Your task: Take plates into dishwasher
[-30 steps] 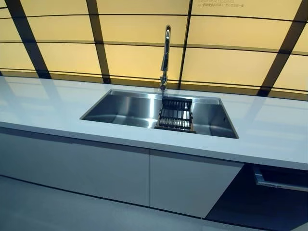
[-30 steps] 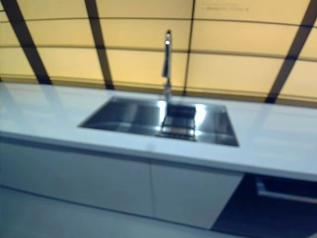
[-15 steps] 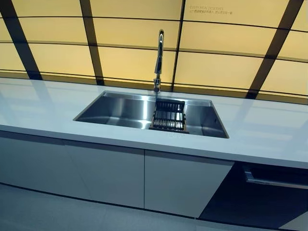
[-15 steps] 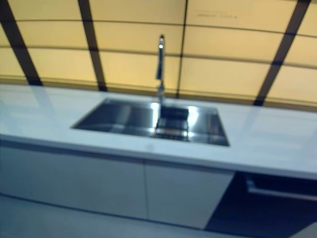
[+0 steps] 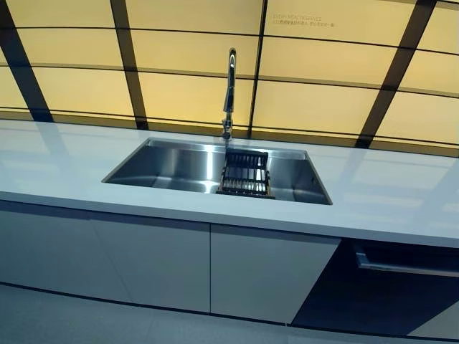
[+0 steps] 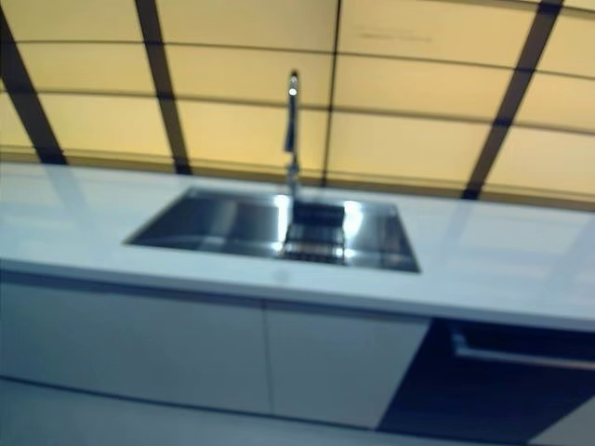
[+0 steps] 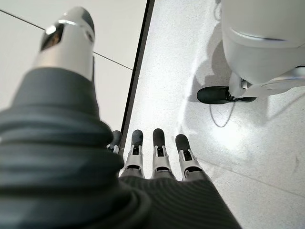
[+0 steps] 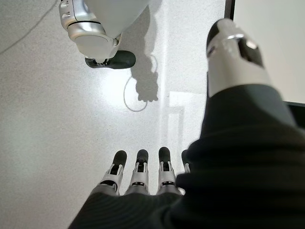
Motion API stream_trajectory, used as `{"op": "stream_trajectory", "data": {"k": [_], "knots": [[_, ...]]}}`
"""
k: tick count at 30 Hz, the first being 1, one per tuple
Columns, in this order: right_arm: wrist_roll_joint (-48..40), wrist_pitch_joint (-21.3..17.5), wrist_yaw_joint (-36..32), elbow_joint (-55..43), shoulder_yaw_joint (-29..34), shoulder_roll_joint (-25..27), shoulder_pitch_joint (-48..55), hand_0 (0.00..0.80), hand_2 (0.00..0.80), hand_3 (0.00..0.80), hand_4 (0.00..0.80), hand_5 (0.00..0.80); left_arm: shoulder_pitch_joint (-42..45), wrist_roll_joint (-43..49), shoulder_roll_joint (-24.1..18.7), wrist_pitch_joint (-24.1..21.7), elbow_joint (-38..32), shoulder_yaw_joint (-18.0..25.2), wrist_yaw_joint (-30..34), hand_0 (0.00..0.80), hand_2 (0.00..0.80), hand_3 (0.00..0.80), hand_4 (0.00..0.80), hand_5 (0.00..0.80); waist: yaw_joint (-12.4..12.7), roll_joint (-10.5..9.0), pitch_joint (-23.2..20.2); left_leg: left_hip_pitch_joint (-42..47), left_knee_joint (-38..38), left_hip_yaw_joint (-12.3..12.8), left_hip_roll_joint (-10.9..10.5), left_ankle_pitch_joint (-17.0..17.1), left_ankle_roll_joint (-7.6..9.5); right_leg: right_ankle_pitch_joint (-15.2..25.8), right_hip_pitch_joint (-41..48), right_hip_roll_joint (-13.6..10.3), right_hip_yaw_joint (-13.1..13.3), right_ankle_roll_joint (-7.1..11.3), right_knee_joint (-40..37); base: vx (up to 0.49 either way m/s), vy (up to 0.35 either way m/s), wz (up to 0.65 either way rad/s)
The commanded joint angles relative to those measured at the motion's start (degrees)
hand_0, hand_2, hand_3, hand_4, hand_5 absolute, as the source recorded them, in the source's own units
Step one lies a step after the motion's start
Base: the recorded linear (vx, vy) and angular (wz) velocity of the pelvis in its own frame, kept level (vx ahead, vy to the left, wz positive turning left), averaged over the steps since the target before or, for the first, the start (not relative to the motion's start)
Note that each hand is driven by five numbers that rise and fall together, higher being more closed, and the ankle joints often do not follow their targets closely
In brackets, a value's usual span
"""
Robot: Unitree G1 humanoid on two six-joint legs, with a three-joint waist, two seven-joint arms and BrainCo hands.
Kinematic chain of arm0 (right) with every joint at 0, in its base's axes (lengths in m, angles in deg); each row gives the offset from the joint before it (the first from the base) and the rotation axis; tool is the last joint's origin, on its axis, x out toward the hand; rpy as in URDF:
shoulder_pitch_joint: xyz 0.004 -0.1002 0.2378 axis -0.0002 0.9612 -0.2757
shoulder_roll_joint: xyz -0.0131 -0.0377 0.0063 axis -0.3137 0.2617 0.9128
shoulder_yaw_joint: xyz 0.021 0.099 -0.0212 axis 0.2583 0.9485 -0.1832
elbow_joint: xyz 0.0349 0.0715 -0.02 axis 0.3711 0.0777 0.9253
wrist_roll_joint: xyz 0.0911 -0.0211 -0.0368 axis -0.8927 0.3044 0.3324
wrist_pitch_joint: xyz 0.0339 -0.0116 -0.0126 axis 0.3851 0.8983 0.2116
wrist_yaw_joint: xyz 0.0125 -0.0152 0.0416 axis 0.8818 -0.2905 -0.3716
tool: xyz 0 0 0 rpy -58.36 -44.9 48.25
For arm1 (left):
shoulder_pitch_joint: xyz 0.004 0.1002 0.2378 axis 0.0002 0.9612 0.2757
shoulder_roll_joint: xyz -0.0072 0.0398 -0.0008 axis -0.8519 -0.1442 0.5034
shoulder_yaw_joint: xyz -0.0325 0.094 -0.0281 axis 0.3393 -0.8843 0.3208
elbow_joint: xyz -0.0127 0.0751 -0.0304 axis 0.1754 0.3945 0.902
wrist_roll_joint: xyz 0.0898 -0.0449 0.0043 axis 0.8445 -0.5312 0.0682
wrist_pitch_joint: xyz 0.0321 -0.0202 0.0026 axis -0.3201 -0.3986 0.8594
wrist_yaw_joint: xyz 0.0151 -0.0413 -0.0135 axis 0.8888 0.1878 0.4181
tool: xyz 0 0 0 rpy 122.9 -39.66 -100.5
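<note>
Wrist views: left robot hand hanging over floor, fingers straight, empty; right robot hand likewise.

So the sink sits sunk into the surface, roughly mid-way along. Tap stands right behind it, a rack lies inside just below the tap. Dishwasher is under the surface off to the right, cabinet doors left of it.
</note>
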Motion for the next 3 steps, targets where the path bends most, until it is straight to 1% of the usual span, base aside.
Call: {"op": "stream_trajectory", "data": {"k": [1, 3], "knots": [[0.97, -0.67, 0.82, 1.83, 1.52, -0.12, -2.62, 0.000, 0.000, 0.000, 0.000, 0.000, -3.52, 1.05, 0.71, -1.77, 1.51, 0.49, -0.39, 0.000, 0.000, 0.000, 0.000, 0.000, -0.34, -0.07, 1.15, 4.64, 1.36, 0.36, -1.88, -7.17, 2.79, 10.55, -3.91, -0.43, -2.05, 0.96, -4.32, 0.000, 0.000, 0.00], [0.78, -0.93, 1.04, 1.86, 1.45, -0.24, -2.68, 0.000, 0.000, 0.000, 0.000, 0.000, -3.50, 1.19, 0.79, -1.91, 1.48, 0.28, -0.59, 0.000, 0.000, 0.000, 0.000, 0.000, -0.25, -0.01, 1.22, 4.48, 1.46, 0.30, -1.92, -7.16, 2.82, 10.51, -4.01, -0.45, -2.08, 0.96, -4.24, 0.000, 0.000, 0.00]]}}
